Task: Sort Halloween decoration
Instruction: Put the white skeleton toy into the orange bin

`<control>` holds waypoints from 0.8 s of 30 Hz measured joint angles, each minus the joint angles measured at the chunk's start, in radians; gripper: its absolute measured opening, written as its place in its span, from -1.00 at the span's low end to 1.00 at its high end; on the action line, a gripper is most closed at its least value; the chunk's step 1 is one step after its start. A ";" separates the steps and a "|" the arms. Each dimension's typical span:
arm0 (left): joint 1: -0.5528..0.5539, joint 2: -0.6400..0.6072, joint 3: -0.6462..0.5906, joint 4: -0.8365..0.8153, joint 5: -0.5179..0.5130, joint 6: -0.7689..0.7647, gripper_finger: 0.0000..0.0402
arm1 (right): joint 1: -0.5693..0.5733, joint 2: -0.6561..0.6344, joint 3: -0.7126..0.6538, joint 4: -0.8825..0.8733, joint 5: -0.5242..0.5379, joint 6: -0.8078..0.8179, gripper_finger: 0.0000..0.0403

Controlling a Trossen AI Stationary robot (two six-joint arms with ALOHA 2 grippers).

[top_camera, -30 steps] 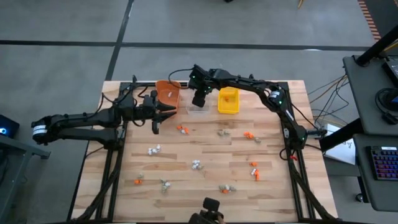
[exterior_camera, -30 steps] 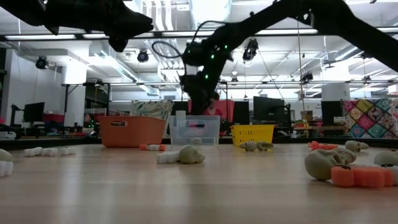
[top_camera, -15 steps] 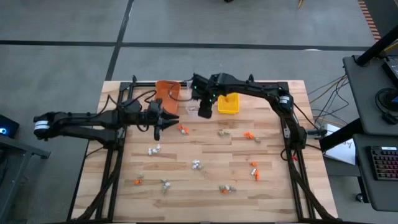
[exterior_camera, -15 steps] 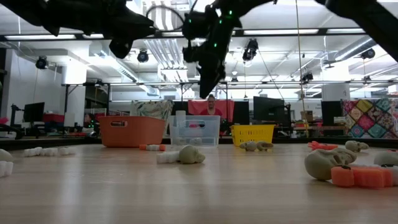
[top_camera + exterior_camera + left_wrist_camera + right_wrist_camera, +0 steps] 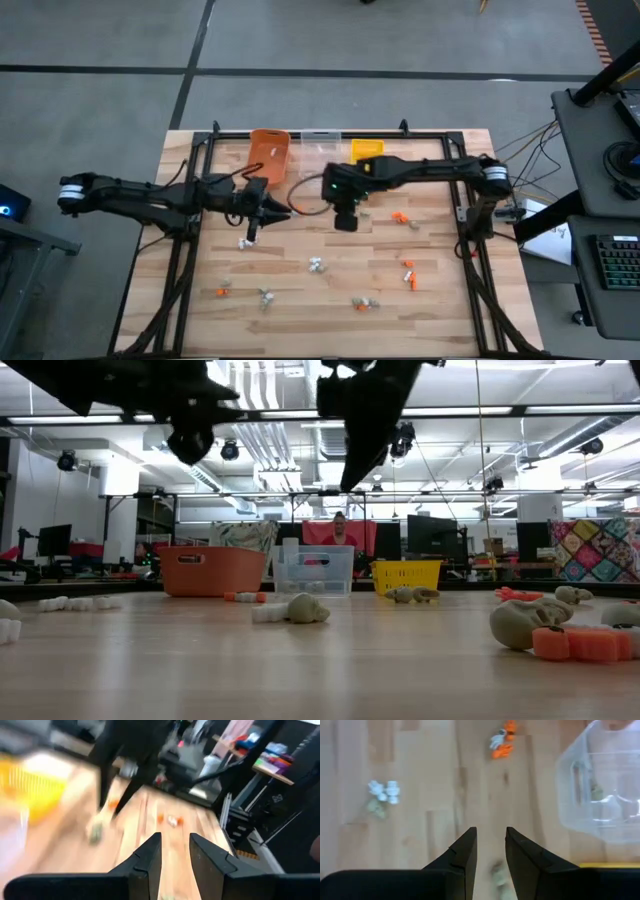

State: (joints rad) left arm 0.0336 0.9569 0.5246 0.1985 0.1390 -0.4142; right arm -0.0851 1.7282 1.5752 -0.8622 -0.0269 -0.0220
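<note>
Both arms hang above the wooden counter w/ nothing in them, so this looks like the gap between two picks. The left hand is over the left-centre of the counter, near a small white trinket. I judge it is not lined up for that piece. Its fingers stand a little spread w/ an empty slot between.

The right hand is near the middle, just in front of the bins. Its fingers are also slightly apart and carry nothing.

The tiny Halloween trinkets (orange, white, grey-tan) lie scattered over the front and right of the counter, in small clusters well apart from each other. The orange plastic bin, clear plastic bin and yellow plastic bin stand in a row at the far edge, i.e. in reach of both arms.

The high view gives the whole layout, but the trinkets are only dots there. The low view shows shapes, e.g. a grey-tan skull-like piece beside an orange piece, and a person behind the bins. The right wrist view shows sth pale inside the clear bin; I cannot tell what.
</note>
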 joint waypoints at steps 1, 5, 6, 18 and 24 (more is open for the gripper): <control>0.000 0.009 0.007 -0.048 0.000 -0.035 -0.59 | 0.010 -0.023 -0.029 0.022 0.000 0.009 -0.55; -0.003 0.055 0.074 -0.341 -0.033 -0.164 -0.59 | 0.036 -0.105 -0.129 0.103 0.000 0.051 -0.55; -0.006 0.068 0.094 -0.426 -0.045 -0.191 -0.59 | 0.039 -0.121 -0.149 0.118 0.000 0.058 -0.55; -0.049 0.204 0.281 -1.106 -0.088 -0.441 -0.59 | 0.049 -0.212 -0.297 0.244 0.003 0.101 -0.55; -0.088 0.253 0.271 -1.111 -0.071 -0.544 -0.59 | 0.050 -0.202 -0.300 0.255 0.002 0.090 -0.55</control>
State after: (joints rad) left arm -0.0544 1.2099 0.7952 -0.9122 0.0677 -0.9586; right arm -0.0349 1.5262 1.2754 -0.6070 -0.0246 0.0677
